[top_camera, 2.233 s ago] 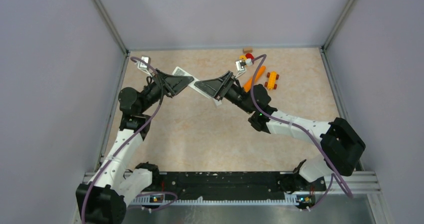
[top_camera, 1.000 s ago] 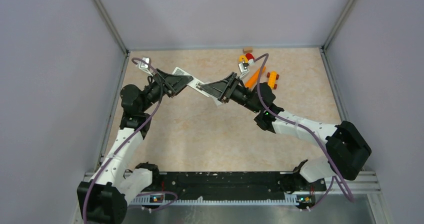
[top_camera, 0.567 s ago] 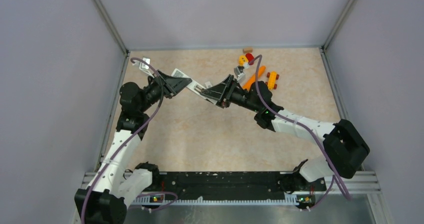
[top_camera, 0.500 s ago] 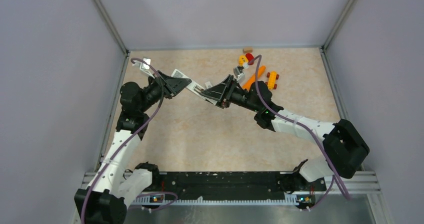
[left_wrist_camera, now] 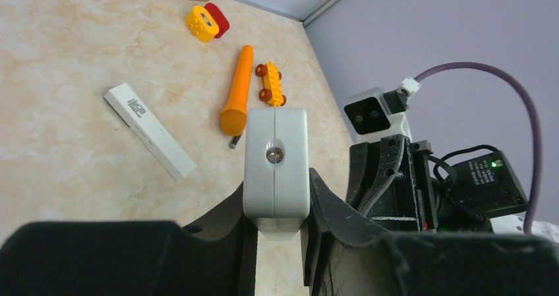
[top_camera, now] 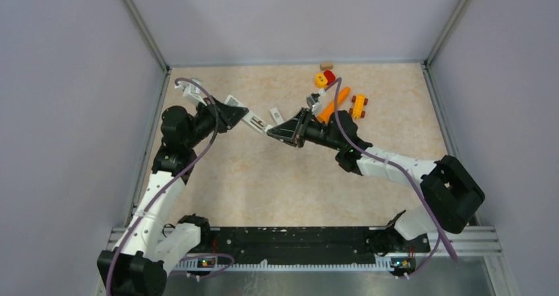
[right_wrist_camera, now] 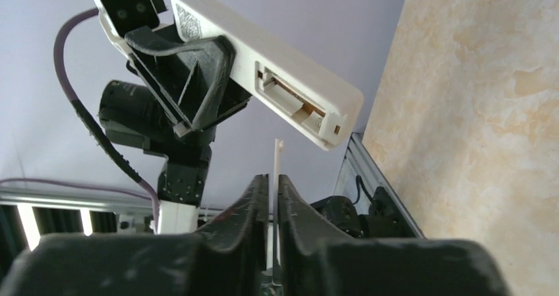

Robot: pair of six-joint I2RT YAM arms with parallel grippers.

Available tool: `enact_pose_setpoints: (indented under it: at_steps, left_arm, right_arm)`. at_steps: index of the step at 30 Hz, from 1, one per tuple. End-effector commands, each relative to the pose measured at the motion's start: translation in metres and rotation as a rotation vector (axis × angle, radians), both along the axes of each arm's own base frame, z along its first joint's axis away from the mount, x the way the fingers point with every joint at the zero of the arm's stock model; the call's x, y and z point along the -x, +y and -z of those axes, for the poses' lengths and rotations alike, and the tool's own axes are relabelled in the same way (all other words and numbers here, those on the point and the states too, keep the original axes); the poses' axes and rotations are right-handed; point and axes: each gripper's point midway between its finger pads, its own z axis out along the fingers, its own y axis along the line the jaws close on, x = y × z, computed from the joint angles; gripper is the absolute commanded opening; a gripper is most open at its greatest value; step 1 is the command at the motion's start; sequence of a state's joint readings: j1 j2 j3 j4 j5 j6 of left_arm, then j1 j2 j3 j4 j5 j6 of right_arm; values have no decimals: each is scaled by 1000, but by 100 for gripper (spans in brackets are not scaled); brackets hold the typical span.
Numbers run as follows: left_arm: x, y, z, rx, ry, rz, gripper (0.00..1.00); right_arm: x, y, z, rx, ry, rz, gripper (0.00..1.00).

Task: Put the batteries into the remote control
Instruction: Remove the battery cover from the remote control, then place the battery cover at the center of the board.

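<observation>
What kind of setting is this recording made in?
Likely a lab test cell, not a home: plain walls box in one tabletop, two robot arms are bolted to a rail at its near edge, and small toys such as an orange carrot lie scattered.

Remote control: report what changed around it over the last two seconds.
The right gripper drew back off the remote control toward the near side, now clear of its end, pinching a thin white strip. The battery bay shows open. The left gripper kept its hold; the carrot toy stayed put.
</observation>
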State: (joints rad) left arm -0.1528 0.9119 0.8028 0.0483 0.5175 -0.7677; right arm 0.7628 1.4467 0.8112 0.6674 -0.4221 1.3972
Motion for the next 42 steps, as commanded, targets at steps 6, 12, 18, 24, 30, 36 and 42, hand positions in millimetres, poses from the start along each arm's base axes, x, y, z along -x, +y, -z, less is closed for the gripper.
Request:
enact_pose_setpoints:
  at_steps: [6, 12, 18, 24, 30, 36, 42]
  left_arm:
    - [-4, 11, -7, -92, -71, -47, 0]
    - [4, 13, 3, -128, -97, -41, 0]
    - [11, 8, 7, -142, -108, 10, 0]
    - [13, 2, 12, -133, -85, 53, 0]
    - [13, 0, 15, -130, -73, 69, 0]
    - [13, 2, 20, -142, -49, 58, 0]
    - [12, 4, 24, -155, -41, 52, 0]
  right_arm:
    - [-2, -13, 45, 176, -99, 8, 0]
    - [-2, -42, 144, 517, -61, 37, 0]
    - [10, -49, 200, 651, -10, -53, 0]
    - [11, -57, 223, 712, 25, -44, 17]
    - [3, -80, 237, 889, 43, 4, 44]
    - [-10, -104, 230, 1025, 12, 78, 54]
    - [-46, -143, 211, 1154, -26, 298, 52]
